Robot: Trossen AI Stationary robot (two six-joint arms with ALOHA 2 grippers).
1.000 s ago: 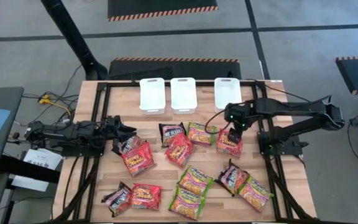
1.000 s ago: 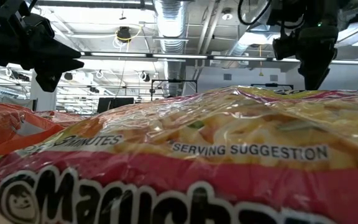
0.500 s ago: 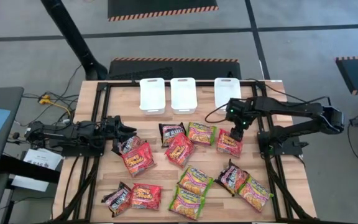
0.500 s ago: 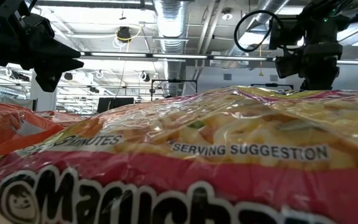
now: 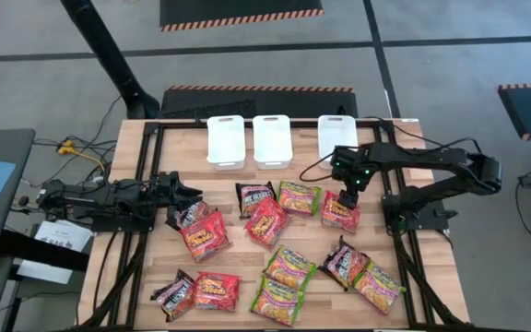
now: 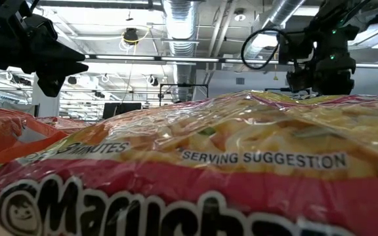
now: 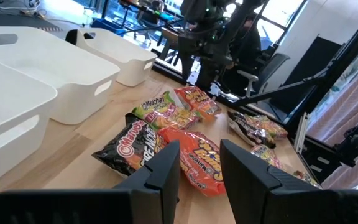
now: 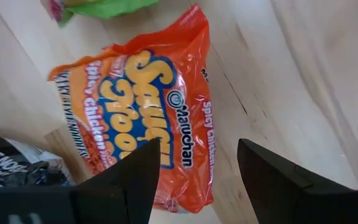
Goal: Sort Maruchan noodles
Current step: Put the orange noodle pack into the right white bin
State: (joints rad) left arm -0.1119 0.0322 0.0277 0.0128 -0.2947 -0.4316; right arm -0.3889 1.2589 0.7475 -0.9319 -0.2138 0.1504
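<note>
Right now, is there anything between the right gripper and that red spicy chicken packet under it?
No. In the right wrist view the right gripper hangs open over the red packet with only air between; the high view shows the same.

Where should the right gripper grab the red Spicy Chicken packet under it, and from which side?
From straight above. The red packet lies flat on the table, so there is no edge to get under; pinching across its crinkly middle looks best. The right gripper is open and hovers over it, fingers either side of the near end. A dark packet lies close on one side, so keep the pinch inboard.
</note>
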